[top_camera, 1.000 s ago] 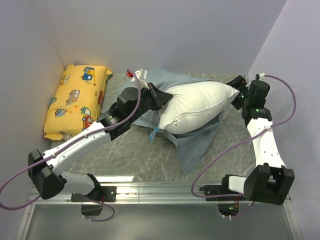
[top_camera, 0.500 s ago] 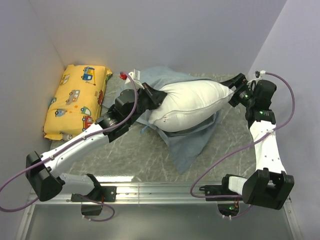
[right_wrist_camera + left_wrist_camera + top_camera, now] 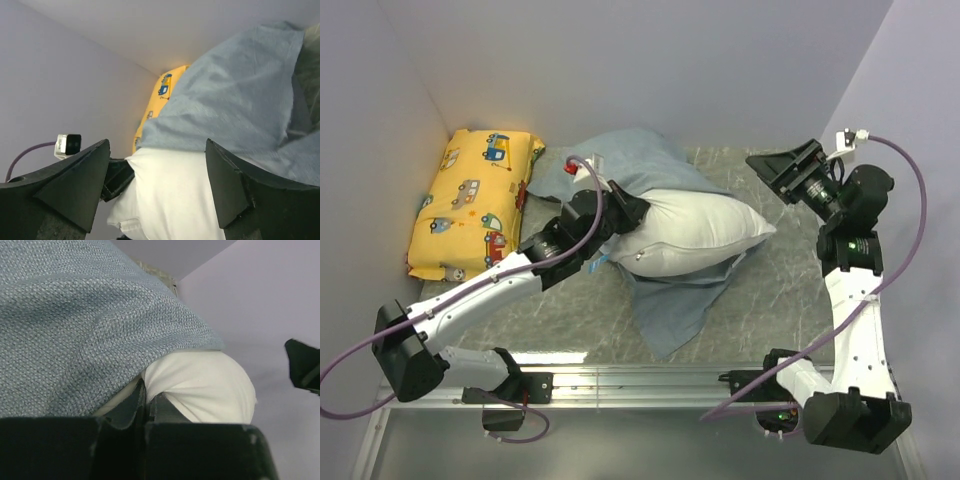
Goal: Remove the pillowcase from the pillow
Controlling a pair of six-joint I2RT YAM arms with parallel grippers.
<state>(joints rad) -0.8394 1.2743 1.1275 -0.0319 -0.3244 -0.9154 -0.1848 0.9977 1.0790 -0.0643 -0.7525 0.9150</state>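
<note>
On the grey marbled table (image 3: 560, 320) between lavender walls (image 3: 670, 60), the left gripper (image 3: 625, 213) reaches mid-frame and is clamped on the pillow (image 3: 695, 235), which lies over the pillowcase (image 3: 670, 305), while the right gripper (image 3: 778, 172) is raised at upper right, spread wide.

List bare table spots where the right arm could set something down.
Largest bare patch: table between the pillow tip and right arm. A smaller one lies along the near edge, between left arm and the pillowcase flap. Back-left is crowded: cushion, left gripper, bunched pillowcase.
</note>
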